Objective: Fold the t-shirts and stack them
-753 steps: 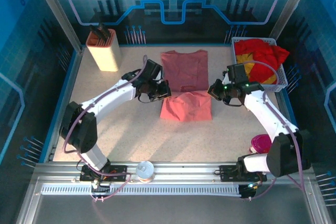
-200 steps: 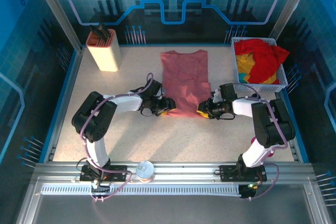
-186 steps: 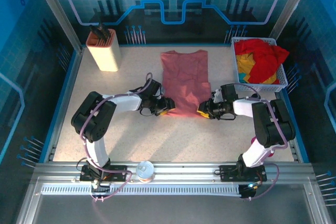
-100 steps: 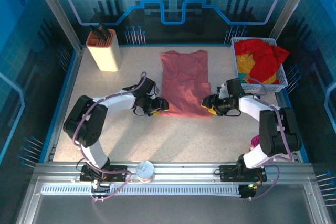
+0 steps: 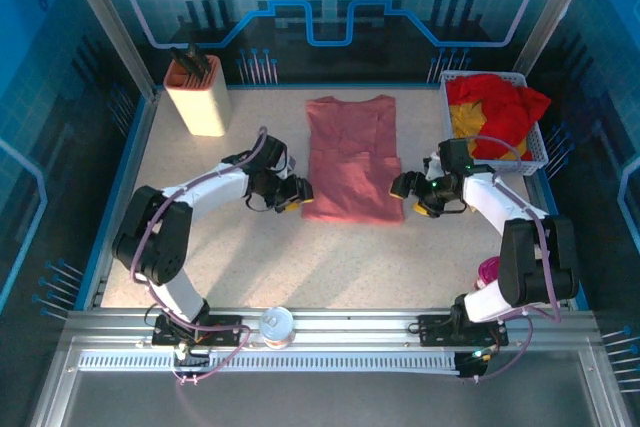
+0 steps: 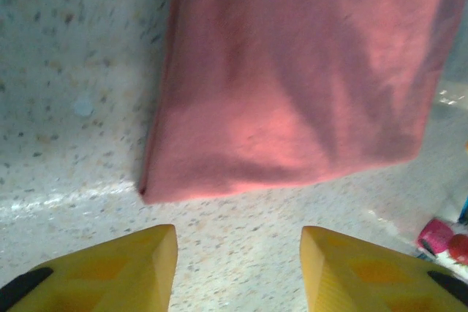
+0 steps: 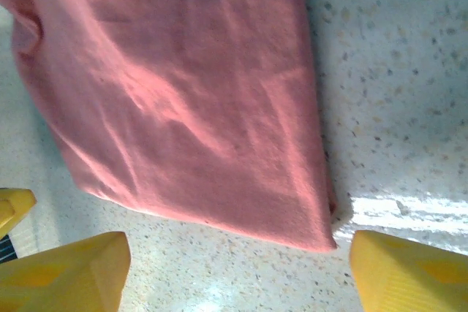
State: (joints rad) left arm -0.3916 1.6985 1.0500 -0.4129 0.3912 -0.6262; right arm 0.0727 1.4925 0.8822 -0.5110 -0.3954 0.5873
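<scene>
At the near hem of the salmon-pink t-shirt (image 5: pixel 352 162), left fingers (image 6: pixel 110 272) and right fingers (image 7: pixel 66 268) are hovering open, empty; best pinching both corners evenly, lifting together.

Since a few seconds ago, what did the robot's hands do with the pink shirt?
They folded the pink t-shirt's near end over and let go. Then the left gripper slid off to the left and the right gripper to the right; both are open now. The red and yellow shirts in the white basket stayed put.
</scene>
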